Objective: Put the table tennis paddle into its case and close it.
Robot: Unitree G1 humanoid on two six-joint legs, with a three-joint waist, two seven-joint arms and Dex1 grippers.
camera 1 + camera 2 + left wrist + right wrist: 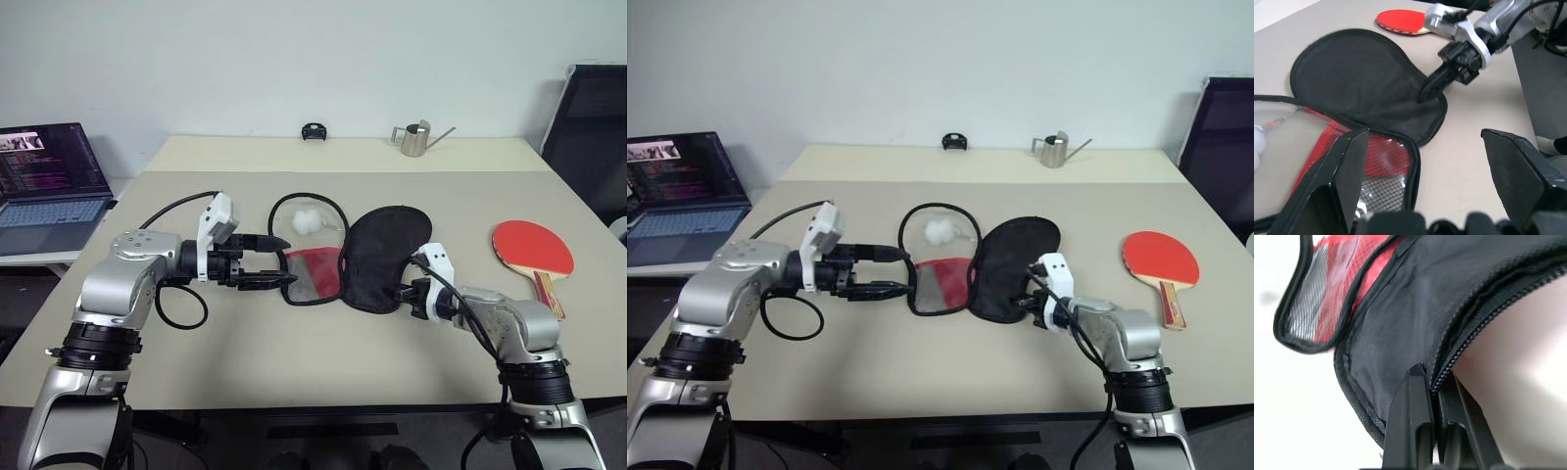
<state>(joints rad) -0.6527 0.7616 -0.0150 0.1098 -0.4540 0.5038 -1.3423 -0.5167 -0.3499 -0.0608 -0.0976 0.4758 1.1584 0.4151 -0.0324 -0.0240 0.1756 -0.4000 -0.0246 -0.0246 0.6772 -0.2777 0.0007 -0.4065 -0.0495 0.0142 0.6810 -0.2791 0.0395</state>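
Note:
The case lies unzipped and spread flat mid-table: a black half and a red half with a mesh pocket. My right gripper is shut on the zipper rim at the narrow near end of the black half, also seen from the left wrist as the right gripper. My left gripper is open and points right, with its fingertips at the left rim of the red half. Whether it touches the rim I cannot tell. The table tennis paddle lies red face up on the table to the right, apart from both grippers.
White table tennis balls lie inside the case's clear upper part. A metal watering can and a small black object stand at the far table edge. A laptop is on the left and a black screen on the right.

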